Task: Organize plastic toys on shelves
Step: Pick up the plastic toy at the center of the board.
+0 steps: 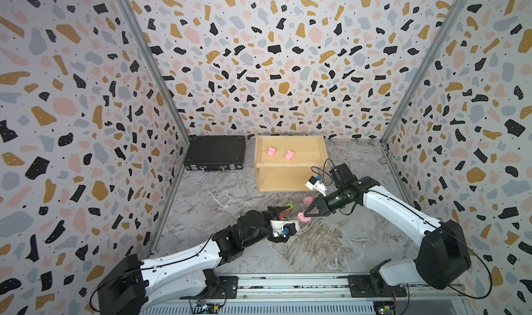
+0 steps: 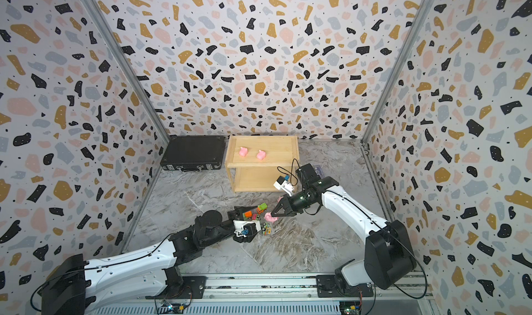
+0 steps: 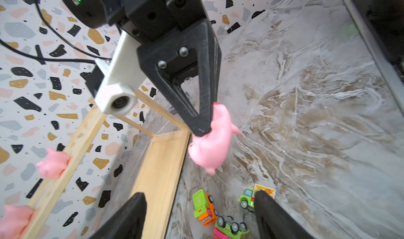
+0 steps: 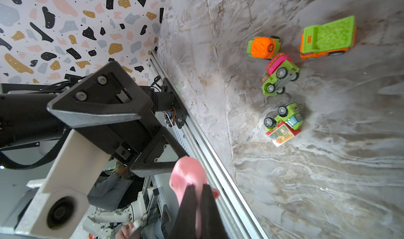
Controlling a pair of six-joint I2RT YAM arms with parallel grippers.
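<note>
Right gripper [image 1: 304,214] is pinched tight on a pink pig [image 1: 302,219]. In the right wrist view its thin black fingers [image 4: 188,205] nearly meet across the body. The pig hangs at the tips, clear of the marble floor [image 1: 331,241]. Left gripper [image 3: 199,195] sits at the right gripper's 9 o'clock in both top views, with jaws spread wide and nothing between them. Four toy vehicles are bunched on the floor just ahead of those jaws. They are a green-and-orange dump truck [image 4: 328,38] standing upright, a mixer truck [image 4: 263,48] beside it, a pink-and-green car [image 4: 281,74] tipped over with wheels showing, and a box truck [image 4: 284,124] nearest the held pig. A loose pig [image 1: 308,200] lies on the floor at the right gripper's 1 o'clock, close by but not touching it. The wooden rack [image 1: 290,164] stands at 12 o'clock from the grippers, near the back wall. Its top tier carries a first shelf pig [image 1: 271,151] and a second shelf pig [image 1: 289,154], side by side with a gap between them. A black case [image 1: 214,152] lies flat at the rack's 9 o'clock – just beside it.
</note>
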